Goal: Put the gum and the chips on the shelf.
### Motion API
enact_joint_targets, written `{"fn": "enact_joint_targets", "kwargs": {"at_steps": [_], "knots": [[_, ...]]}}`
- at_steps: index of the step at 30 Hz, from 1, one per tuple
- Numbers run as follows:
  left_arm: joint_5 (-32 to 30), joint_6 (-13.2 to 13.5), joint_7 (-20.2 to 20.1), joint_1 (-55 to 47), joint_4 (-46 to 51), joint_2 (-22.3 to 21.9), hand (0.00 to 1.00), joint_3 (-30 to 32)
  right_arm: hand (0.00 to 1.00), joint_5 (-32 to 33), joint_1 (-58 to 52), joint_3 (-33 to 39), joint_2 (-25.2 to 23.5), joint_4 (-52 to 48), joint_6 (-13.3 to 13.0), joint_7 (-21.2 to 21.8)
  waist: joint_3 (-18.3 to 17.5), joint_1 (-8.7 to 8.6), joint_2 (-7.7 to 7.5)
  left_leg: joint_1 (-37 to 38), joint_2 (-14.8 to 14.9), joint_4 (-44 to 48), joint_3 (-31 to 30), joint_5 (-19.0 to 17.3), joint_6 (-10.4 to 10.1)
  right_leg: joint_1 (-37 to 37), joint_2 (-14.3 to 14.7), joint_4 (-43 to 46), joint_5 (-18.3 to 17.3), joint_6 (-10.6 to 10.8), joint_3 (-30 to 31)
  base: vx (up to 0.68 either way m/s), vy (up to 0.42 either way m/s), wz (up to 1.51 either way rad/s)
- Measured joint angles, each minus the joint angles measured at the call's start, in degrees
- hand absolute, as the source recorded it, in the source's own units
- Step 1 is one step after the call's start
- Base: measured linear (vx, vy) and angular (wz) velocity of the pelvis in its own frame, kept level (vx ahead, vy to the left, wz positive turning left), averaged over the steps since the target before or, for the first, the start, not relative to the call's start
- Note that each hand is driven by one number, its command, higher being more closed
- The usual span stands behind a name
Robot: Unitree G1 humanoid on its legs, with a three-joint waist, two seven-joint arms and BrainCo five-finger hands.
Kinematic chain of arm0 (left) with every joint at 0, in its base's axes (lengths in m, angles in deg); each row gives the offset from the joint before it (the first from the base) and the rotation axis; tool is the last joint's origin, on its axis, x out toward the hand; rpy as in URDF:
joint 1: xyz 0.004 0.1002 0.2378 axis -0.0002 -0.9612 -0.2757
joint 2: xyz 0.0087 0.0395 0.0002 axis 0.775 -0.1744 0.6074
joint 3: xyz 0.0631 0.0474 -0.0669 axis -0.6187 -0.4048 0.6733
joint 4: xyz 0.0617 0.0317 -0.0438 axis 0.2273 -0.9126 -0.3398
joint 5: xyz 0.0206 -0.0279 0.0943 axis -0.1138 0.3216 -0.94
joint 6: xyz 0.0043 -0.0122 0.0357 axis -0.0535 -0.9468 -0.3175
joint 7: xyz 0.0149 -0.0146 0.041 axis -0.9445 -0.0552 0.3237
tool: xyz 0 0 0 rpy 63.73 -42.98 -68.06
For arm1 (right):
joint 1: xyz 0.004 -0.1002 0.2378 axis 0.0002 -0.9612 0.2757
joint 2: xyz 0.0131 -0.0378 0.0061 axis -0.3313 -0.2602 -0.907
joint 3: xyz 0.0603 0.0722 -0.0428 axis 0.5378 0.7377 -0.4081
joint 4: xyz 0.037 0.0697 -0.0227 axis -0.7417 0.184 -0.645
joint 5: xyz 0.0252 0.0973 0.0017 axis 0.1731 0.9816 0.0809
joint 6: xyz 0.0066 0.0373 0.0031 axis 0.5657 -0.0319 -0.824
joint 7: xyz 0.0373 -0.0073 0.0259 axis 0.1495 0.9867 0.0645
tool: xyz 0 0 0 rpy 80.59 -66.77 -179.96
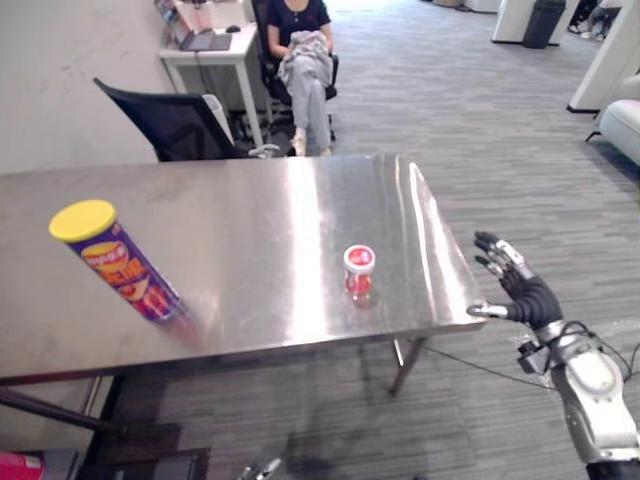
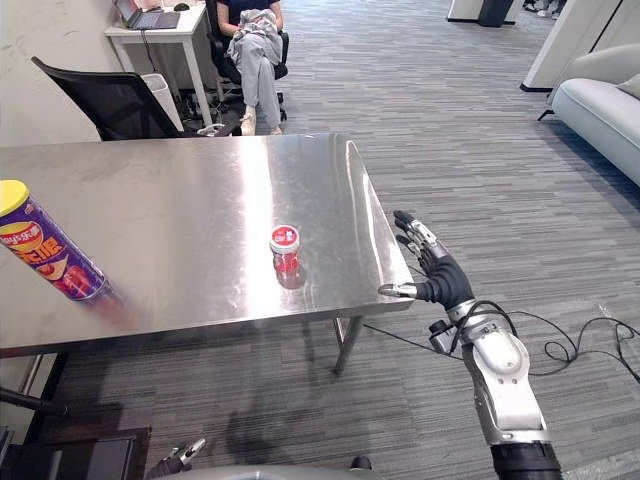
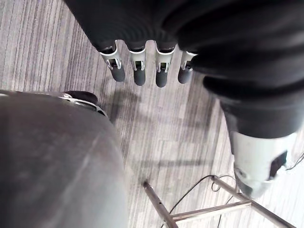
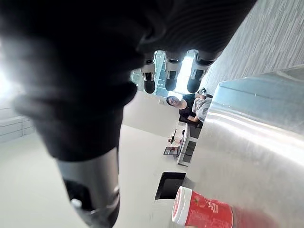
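A robot faces a steel bench (image 1: 260, 200) with a chips can (image 1: 115, 262) and a gum jar (image 1: 359, 273) on it, both untouched. Much is cut off or unclear. The right wrist view crops the gum jar at the frame's lower edge, leaving its white lid and part of its red body visible. The right eye view clips the chips can at the frame's left edge. Whether the thumb of the right robot hand (image 1: 525, 290) touches the bench's near right corner or stops just beside it cannot be told. That robot hand is held off the bench's right side over the grey floor (image 1: 500, 150), fingers spread wide and straight, holding nothing. The gum jar stands upright to its left, near the bench's near edge and right of centre, clearly apart from the fingers. The chips can, yellow-lidded and purple, stands on its base well apart at the bench's far left, its top leaning left in the head views. The left robot hand (image 3: 139, 70) appears in its own wrist view, fingers straight and empty above the floor. The head views alone take in both items together, along with a black chair (image 1: 175, 125) behind the bench and a person (image 1: 300, 45) seated at a white desk (image 1: 215, 50) farther back. The right wrist view adds a low look along the bench top toward that person.
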Motion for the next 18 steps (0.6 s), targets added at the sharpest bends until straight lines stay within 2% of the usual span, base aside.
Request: {"fn": "enact_joint_targets", "kwargs": {"at_steps": [6, 11, 18], "knots": [[0.0, -0.4, 0.1, 0.0, -0.7, 0.5, 0.0, -1.1, 0.0, 0.0, 4.7, -5.9, 0.0, 2.4, 0.4, 0.0, -0.2, 0.1, -0.06, -0.1, -0.1, -0.2, -1.0, 0.6, 0.2, 0.5, 0.0, 0.0, 0.0, 0.0, -1.0, -0.01, -0.007, 0.09], [0.0, -0.5, 0.7, 0.1, -0.7, 0.6, 0.0, -1.6, 0.0, 0.0, 8.9, -8.4, -0.2, 9.3, 2.0, -1.8, -0.2, 0.56, -0.1, -0.4, -0.4, -0.7, -2.0, 1.3, 0.3, 0.7, -0.2, -0.1, 0.1, 0.1, -1.8, 0.0, 0.004, 0.12], [-0.1, -0.7, 1.1, 0.1, -0.6, 0.6, 0.0, -1.6, 0.0, -0.3, 11.6, -9.5, -1.3, 16.5, 2.3, -4.0, -0.2, 1.18, -0.07, -0.3, -0.5, -2.2, -3.2, 2.6, 0.3, 1.0, -0.1, -0.1, 0.1, 0.0, -2.9, -0.01, -0.011, 0.08]]}}
